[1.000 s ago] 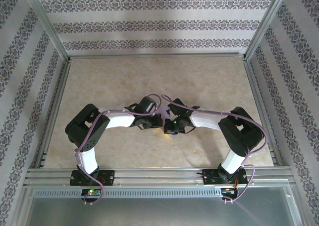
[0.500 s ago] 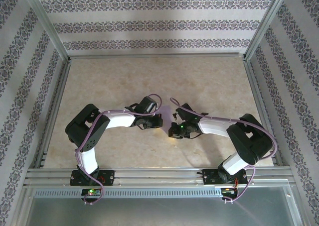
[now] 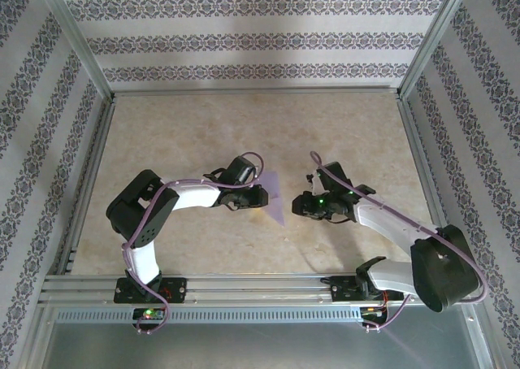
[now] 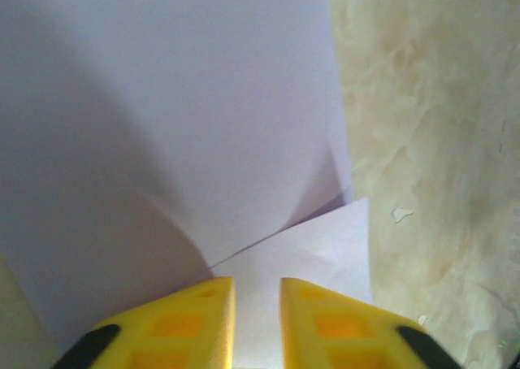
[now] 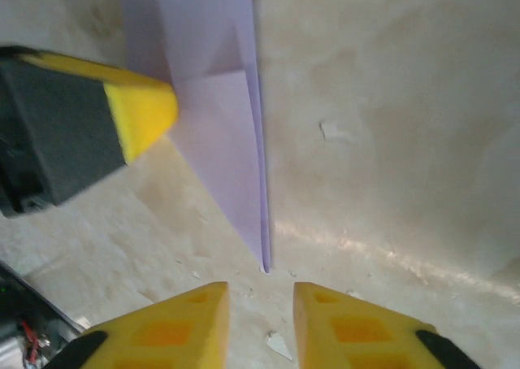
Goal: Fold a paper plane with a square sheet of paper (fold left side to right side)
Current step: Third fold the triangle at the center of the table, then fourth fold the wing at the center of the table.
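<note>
Your right gripper [image 5: 260, 320] hangs unclenched, pointed tip of the paper plane [image 5: 223, 133] just beyond its fingertips. Left gripper [image 4: 257, 320] is open over the plane; contact unclear. Table [image 3: 203, 125] beyond. No writing legible.

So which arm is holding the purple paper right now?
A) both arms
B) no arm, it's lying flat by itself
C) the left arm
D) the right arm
B: the left gripper has its jaws open over the paper plane, while the right gripper sits apart from it, jaws empty.
</note>
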